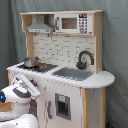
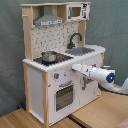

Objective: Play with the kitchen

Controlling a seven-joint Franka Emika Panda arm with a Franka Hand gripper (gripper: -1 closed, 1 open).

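The hand [image 2: 76, 67] points at the upright kitchen's [image 2: 55, 35] front.

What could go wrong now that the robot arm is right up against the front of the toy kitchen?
1. The tool sits right at the kitchen front, near the knobs above the oven door. Pushing too hard could probably bend a knob or shove the whole toy.

2. A small metal pot stands on the stovetop. A bump might slide it off.

3. The kitchen is tall with a range hood and microwave up top, so a hard push could perhaps rock it.
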